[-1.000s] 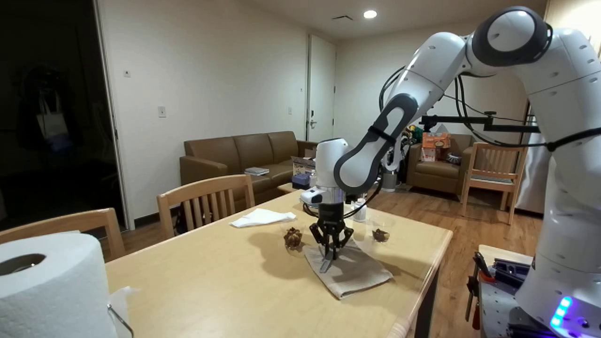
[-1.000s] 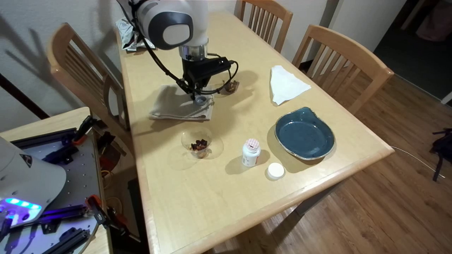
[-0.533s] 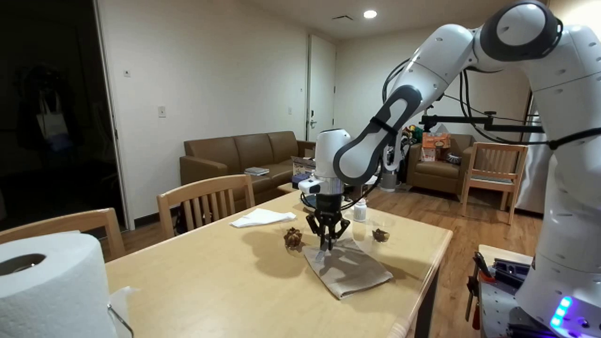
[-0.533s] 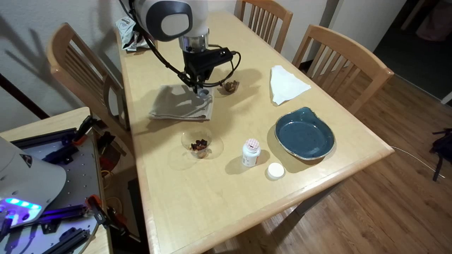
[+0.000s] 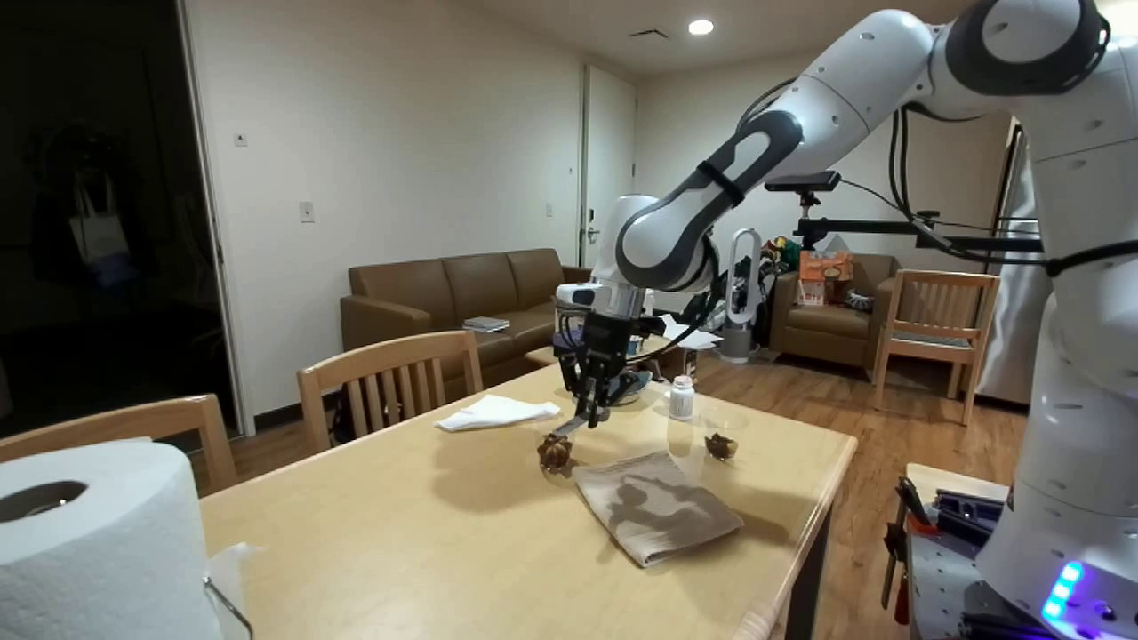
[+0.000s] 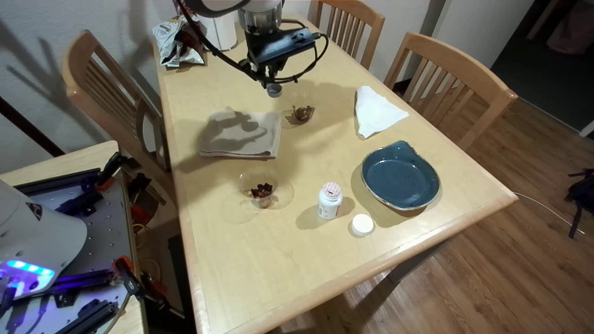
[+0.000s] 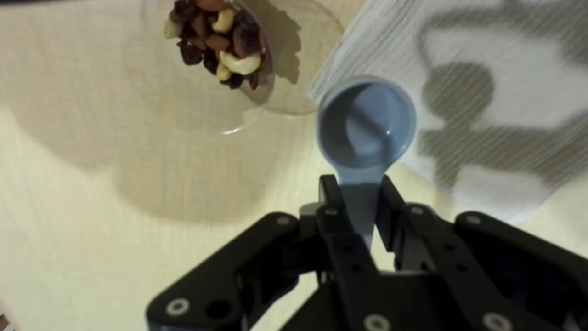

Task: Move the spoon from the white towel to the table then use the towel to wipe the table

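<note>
You have brought the gripper (image 7: 357,184) higher, together with the spoon (image 7: 364,174) that it grips; in both exterior views, the spoon has left the area of the towel (image 5: 685,524). The gripper, upright before, is now tilted. In an exterior view, the roll (image 6: 223,35) has become visible.

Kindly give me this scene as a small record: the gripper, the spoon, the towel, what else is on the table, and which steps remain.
Gripper: shut on the spoon, by its handle
Spoon position: in the air above the table
Towel: folded, lying on the table, not held
Also on the table: blue dish, white bottle, clear bowls with nuts
Steps remaining: spoon onto the table, then wiping
</note>
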Robot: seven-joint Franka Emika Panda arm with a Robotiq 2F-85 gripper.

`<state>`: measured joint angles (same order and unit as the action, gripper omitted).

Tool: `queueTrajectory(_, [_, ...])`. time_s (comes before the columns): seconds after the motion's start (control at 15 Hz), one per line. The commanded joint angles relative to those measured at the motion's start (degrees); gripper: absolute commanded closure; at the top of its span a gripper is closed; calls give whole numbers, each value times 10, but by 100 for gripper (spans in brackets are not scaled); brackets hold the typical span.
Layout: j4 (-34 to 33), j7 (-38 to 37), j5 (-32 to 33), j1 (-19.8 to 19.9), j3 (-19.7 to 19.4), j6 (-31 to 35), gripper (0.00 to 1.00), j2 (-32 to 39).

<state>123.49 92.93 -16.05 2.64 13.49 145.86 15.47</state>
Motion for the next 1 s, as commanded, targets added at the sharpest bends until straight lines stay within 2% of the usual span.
queueTrajectory(0.0, [-57,82,-112,36,19,-40,92,24])
queueTrajectory(0.2, [-99,137,-166,50,10,-90,92,45])
queueTrajectory(0.73, [-155,242,-228,87,-23,-210,92,125])
queueTrajectory(0.93, [-159,246,-215,78,-43,-215,92,136])
